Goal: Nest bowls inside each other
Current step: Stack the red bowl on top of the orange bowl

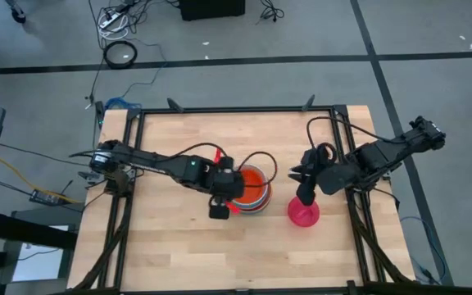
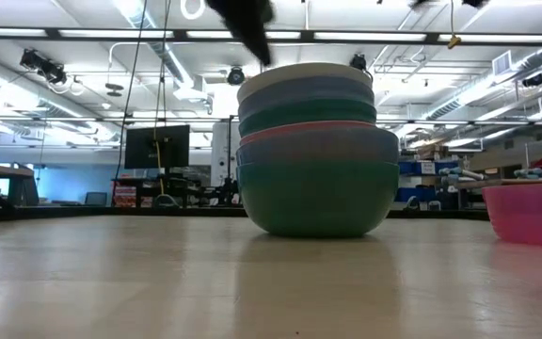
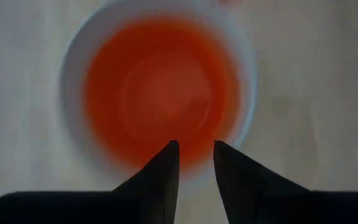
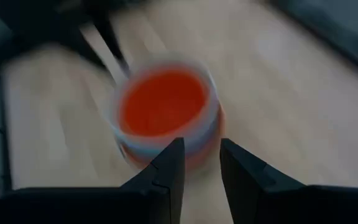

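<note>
A stack of nested bowls (image 1: 253,190) stands mid-table on its teal bottom bowl (image 2: 318,202). A white rim (image 2: 304,71) shows at its top, and an orange bowl (image 3: 160,87) sits innermost. My left gripper (image 3: 196,155) hovers open just above the stack's left side (image 1: 236,197), with nothing between its fingers. A magenta bowl (image 1: 303,213) rests on the table to the stack's right, also seen in the low view (image 2: 533,212). My right gripper (image 1: 305,195) hangs open above the magenta bowl and faces the stack (image 4: 166,109); its fingers (image 4: 201,155) are empty.
Bare wooden tabletop (image 1: 179,254) lies in front of the stack and to its left. The black frame rails (image 1: 236,109) run along the table's edges. Cables trail over both arms near the stack.
</note>
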Available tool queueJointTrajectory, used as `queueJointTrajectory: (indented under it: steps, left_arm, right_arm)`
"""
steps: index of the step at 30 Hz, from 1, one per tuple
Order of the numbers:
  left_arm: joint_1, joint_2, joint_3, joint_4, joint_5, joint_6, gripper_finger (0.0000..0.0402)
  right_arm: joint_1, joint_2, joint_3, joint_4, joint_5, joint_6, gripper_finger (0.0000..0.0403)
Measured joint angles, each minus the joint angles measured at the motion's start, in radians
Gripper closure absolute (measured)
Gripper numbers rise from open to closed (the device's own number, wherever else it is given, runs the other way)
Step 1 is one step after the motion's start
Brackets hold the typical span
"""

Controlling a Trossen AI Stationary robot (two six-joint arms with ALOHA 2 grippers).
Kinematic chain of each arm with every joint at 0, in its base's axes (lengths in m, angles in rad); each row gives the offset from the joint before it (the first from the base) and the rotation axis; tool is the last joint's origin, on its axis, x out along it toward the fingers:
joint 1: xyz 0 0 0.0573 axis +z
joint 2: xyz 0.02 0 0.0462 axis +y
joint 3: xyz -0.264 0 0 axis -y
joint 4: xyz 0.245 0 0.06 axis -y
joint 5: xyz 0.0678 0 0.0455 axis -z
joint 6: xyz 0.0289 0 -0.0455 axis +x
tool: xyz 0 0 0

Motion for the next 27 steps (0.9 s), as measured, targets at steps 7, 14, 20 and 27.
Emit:
queueJointTrajectory:
  steps: [7,14,20,27]
  left_arm:
    - [-0.048,-0.107,0.005,-0.2,-0.141,-0.14,0.0293]
    - [-0.133,-0.196,0.005,-0.253,-0.26,-0.268,0.0293]
    - [-0.182,-0.21,0.005,-0.259,-0.311,-0.312,0.0293]
    - [-0.219,-0.21,0.005,-0.27,-0.324,-0.339,0.0293]
  right_arm:
    - [0.071,0.0,-0.067,-0.284,-0.216,0.399,0.0312]
    - [0.204,0.055,-0.204,-0.059,-0.421,0.457,0.0312]
    - [0.265,0.163,-0.261,0.046,-0.49,0.48,0.0312]
    - [0.297,0.321,-0.264,0.019,-0.453,0.422,0.0312]
